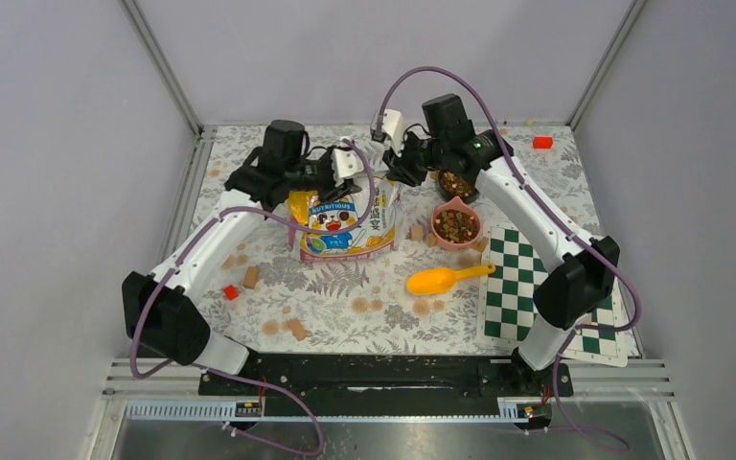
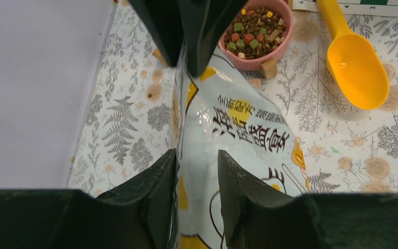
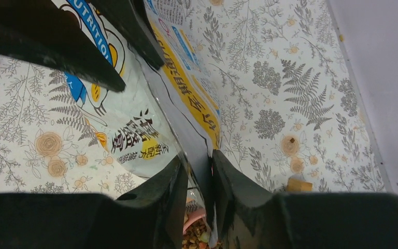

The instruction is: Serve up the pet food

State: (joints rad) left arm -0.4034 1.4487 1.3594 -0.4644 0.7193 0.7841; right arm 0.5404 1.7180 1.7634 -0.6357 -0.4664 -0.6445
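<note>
Glossy cat-food bag [image 2: 238,129] with its top edge between the open fingers of my left hand [image 2: 197,168] and right hand [image 3: 199,168] | film slippery, floppy | kibble [image 2: 254,28] ahead of left hand: loose, light, spill-prone

Bag [image 1: 340,225] front: "NUTRITIOUS" banner; Chinese characters beside it, possibly 海陆盛宴.

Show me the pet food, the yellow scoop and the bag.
pet food [image 1: 456,224]: top external view, middle of the kibble.
yellow scoop [image 1: 431,281]: top external view, its cup.
bag [image 1: 337,230]: top external view, printed front.
</note>
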